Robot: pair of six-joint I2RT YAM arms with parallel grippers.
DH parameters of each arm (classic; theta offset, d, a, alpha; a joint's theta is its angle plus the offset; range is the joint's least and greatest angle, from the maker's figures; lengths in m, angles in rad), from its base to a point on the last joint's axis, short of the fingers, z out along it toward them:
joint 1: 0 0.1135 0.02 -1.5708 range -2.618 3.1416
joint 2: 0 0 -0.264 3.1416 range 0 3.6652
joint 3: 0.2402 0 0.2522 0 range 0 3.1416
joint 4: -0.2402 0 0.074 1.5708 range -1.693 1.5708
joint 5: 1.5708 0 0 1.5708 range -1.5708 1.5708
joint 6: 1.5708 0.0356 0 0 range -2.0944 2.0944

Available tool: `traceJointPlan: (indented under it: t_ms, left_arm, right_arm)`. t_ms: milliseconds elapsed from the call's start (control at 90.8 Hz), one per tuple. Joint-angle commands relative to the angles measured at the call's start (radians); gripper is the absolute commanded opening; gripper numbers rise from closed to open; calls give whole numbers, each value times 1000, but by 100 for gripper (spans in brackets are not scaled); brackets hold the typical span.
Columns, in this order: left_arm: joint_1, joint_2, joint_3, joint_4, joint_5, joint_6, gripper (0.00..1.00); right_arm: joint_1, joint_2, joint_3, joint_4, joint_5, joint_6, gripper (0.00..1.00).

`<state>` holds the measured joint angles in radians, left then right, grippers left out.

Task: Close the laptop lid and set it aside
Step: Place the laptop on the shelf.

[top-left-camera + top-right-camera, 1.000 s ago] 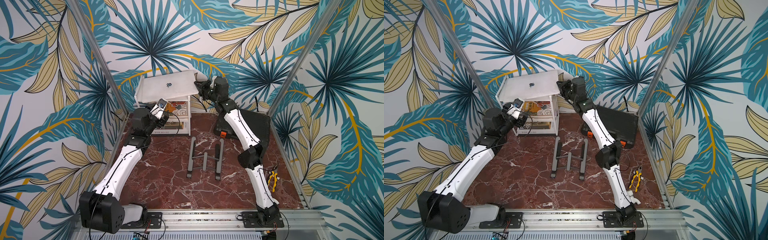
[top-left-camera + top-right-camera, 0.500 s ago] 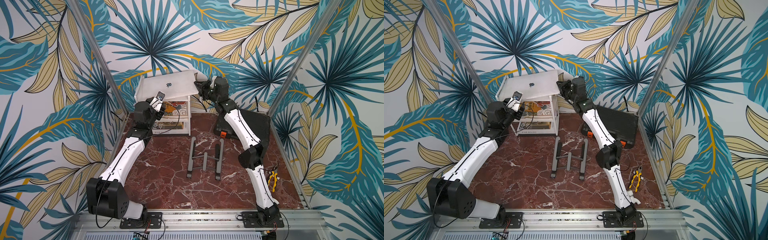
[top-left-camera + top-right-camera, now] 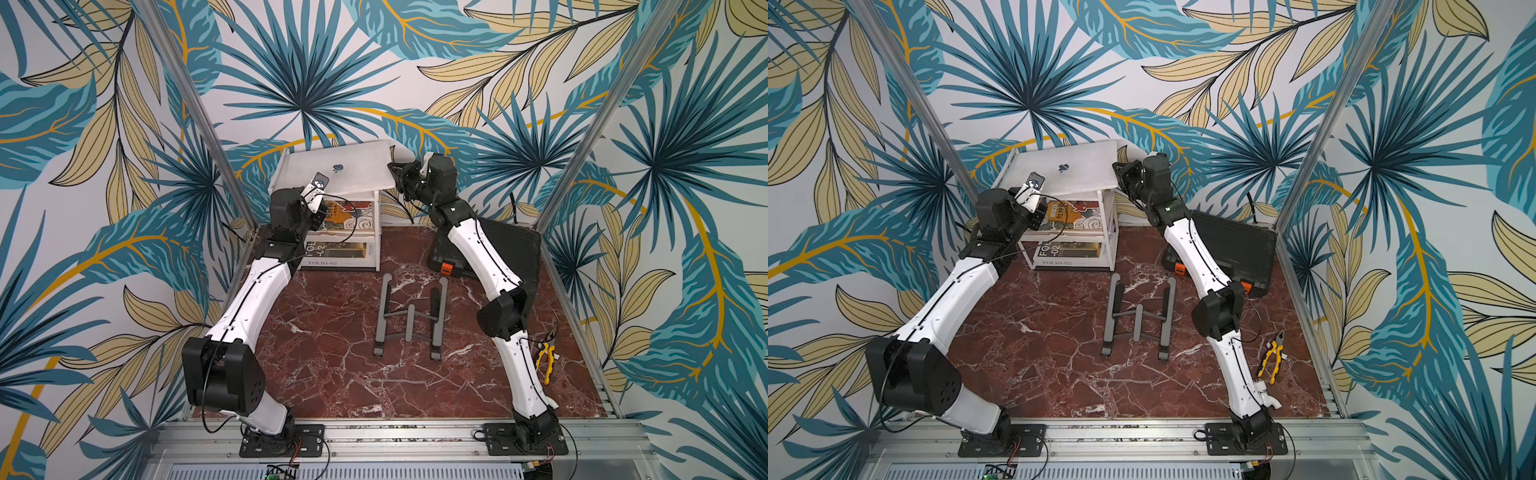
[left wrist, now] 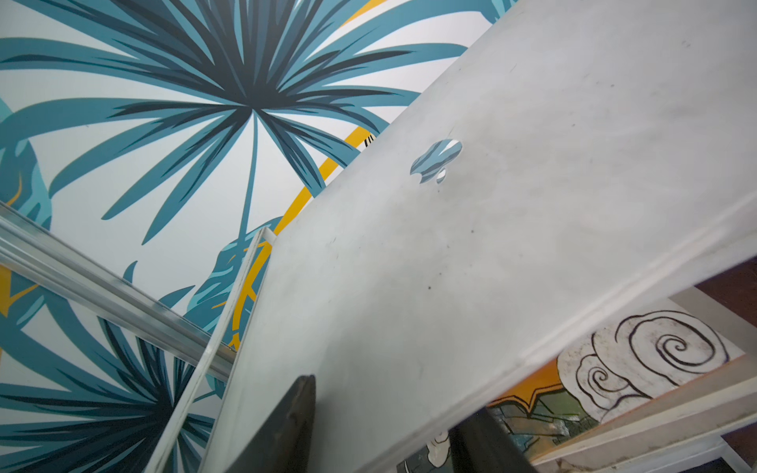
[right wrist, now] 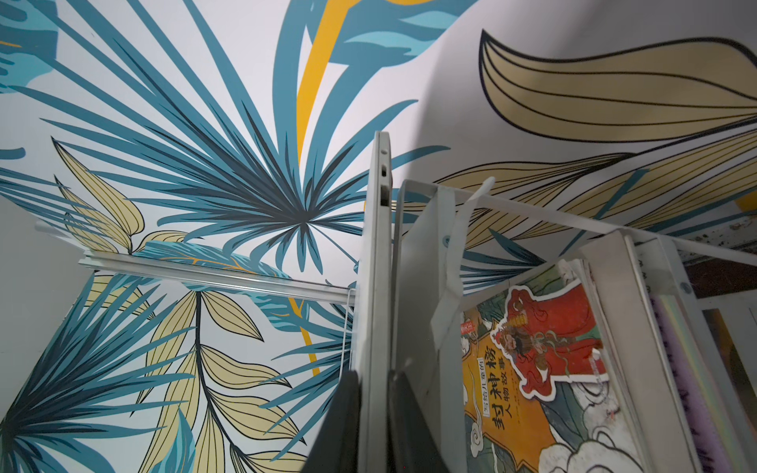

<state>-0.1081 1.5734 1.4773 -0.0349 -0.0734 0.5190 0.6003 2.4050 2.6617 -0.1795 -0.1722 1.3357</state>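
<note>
The silver laptop point(image 3: 353, 176) point(image 3: 1084, 178) lies closed on top of the white shelf rack point(image 3: 377, 232), and the laptop lid point(image 4: 512, 254) faces up with its apple logo showing. My right gripper point(image 3: 395, 171) point(image 5: 375, 374) is shut on the laptop's right edge point(image 5: 375, 266), which stands a little off the shelf top. At the near left corner, my left gripper point(image 3: 318, 190) point(image 4: 389, 399) is half open around the front edge. One of its fingers point(image 4: 286, 417) lies on the lid and the other sits under the edge.
Books point(image 3: 347, 214) fill the rack's lower shelves. A grey H-shaped stand point(image 3: 409, 316) lies mid-table, a black case point(image 3: 513, 249) sits behind the right arm, and yellow pliers point(image 3: 544, 357) lie at the right edge. Metal posts and patterned walls close in the rack.
My left arm rose and reached back to the laptop's near left corner, and its jaws narrowed around the front edge. The right arm and the laptop stayed put.
</note>
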Motion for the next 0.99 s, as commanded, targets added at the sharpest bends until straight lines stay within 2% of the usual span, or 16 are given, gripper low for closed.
traceJointPlan:
  t_ms: [0, 209, 386, 573, 727, 980]
  left_arm:
    - [24, 32, 53, 37, -22, 2, 54]
    - [24, -16, 15, 62, -5, -6, 55]
    - [24, -78, -44, 91, 11, -15, 56]
    - [25, -47, 24, 45, -9, -1, 56]
    - [25, 4, 106, 9, -6, -1, 56]
    - [25, 64, 170, -18, -11, 39, 56]
  right_arm:
    - [18, -46, -19, 55, -33, -43, 3]
    - [21, -42, -19, 57, -37, -44, 0]
    - [24, -49, -29, 63, -50, -46, 4]
    - [27, -83, -60, 81, -43, -59, 4]
    - [26, -105, -80, 94, -34, -66, 22]
    - [26, -95, -80, 88, -28, -72, 24]
